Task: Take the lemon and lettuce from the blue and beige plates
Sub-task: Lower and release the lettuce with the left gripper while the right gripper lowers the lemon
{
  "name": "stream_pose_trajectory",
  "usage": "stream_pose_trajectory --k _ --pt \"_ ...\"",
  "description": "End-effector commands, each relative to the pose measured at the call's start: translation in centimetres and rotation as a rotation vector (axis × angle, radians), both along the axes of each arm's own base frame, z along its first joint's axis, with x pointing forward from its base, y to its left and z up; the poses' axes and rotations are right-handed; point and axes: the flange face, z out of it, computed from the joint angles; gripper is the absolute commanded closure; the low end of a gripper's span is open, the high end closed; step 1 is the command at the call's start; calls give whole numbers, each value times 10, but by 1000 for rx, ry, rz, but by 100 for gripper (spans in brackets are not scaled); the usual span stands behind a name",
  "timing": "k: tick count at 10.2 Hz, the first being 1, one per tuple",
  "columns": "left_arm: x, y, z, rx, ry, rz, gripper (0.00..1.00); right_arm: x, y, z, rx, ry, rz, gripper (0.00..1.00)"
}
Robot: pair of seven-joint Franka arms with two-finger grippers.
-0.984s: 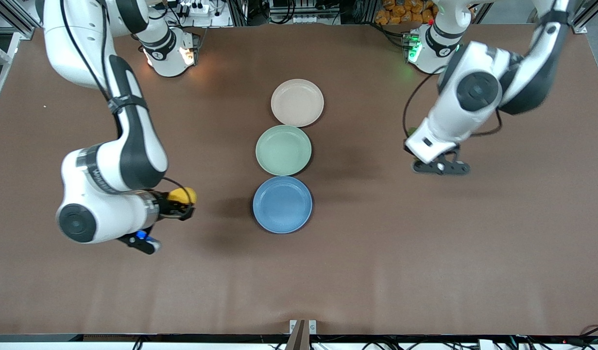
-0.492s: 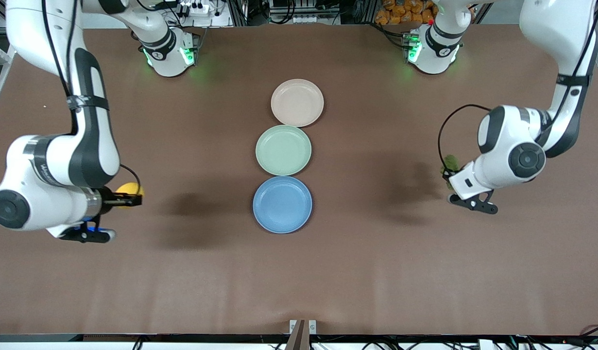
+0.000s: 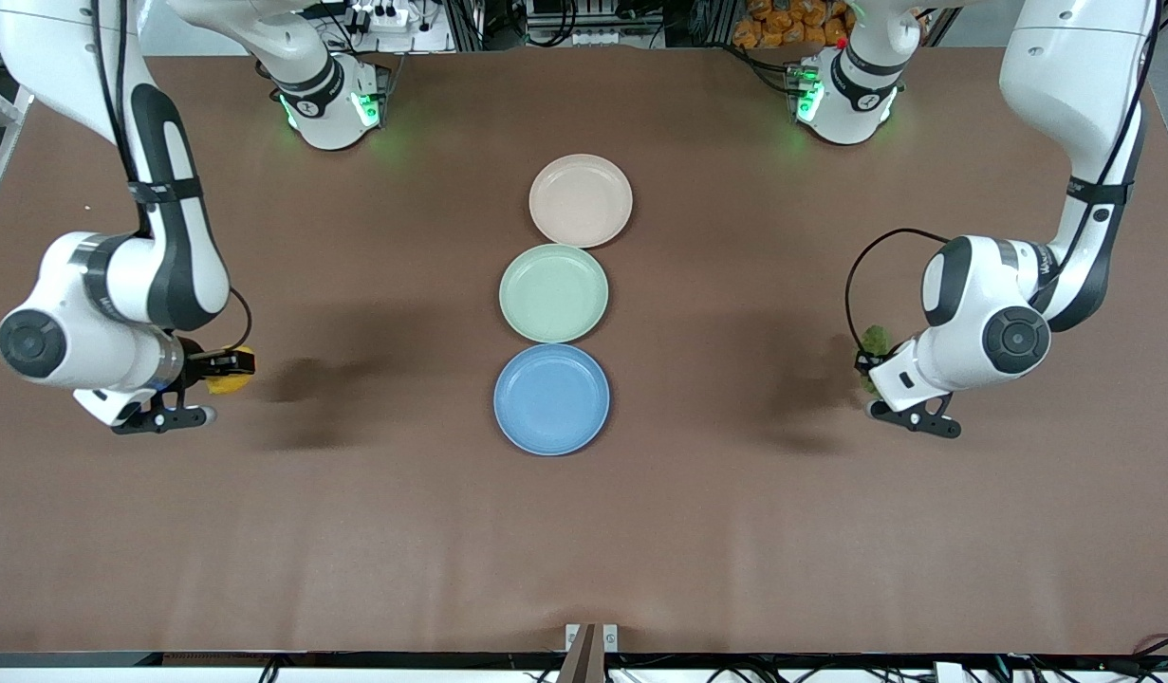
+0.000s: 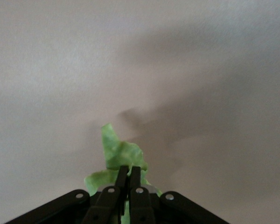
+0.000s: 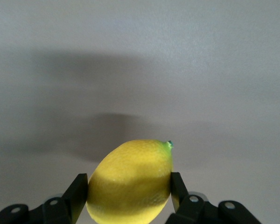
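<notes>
My right gripper [image 3: 225, 370] is shut on a yellow lemon [image 3: 232, 382] and holds it over bare table toward the right arm's end; in the right wrist view the lemon [image 5: 130, 182] sits between both fingers [image 5: 79, 191]. My left gripper [image 3: 866, 368] is shut on a green lettuce leaf [image 3: 874, 339] over bare table toward the left arm's end; in the left wrist view the lettuce [image 4: 115, 154] sticks out past the closed fingertips [image 4: 122, 175]. The blue plate [image 3: 551, 399] and the beige plate [image 3: 581, 200] stand empty in the table's middle.
A green plate [image 3: 553, 292], also empty, sits between the beige and blue plates. The brown table [image 3: 584, 531] is open toward the front camera. Both arm bases stand along the edge farthest from the camera.
Both arms swung outward from the plates toward the table's ends. The right gripper carried the lemon and the left gripper carried the lettuce; both have slowed over bare table.
</notes>
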Motion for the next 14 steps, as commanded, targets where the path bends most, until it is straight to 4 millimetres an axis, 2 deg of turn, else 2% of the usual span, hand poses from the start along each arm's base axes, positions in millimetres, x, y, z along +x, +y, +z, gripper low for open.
stream_pose_trajectory --k 1,2,3,5,6,7,8,9,11,12,13,14 --pt "20 -10 9 -12 -32 41 56 -23 -4 -1 10 -14 21 93" --pt "22 -14 26 -25 -58 42 1 -27 -4 -10 10 1 15 91" --pt "24 -19 48 -33 -88 40 0 -26 2 -12 12 0 20 92" --pt "20 -34 125 -37 -131 17 0 -29 0 -26 6 -9 29 78" --pt "14 -33 169 -28 -125 18 0 -29 3 -30 3 -25 34 54" --pt "2 -28 210 -23 -137 27 0 -30 2 -32 2 -21 32 41" --pt "-13 -26 253 -25 -175 35 0 -30 5 -34 2 -20 30 18" --pt "-27 -29 287 -24 -198 32 0 -30 7 -36 3 -17 34 0" --pt "-49 -23 341 -18 -233 54 0 -27 -1 -27 5 -25 35 0" --pt "-59 -17 361 -13 -241 68 0 -23 -9 -18 7 -39 34 0" --pt "-65 -7 376 -6 -228 86 0 -19 -9 -9 10 -47 32 0" --pt "-69 2 396 -4 -213 99 0 -11 -9 12 15 -47 29 0"
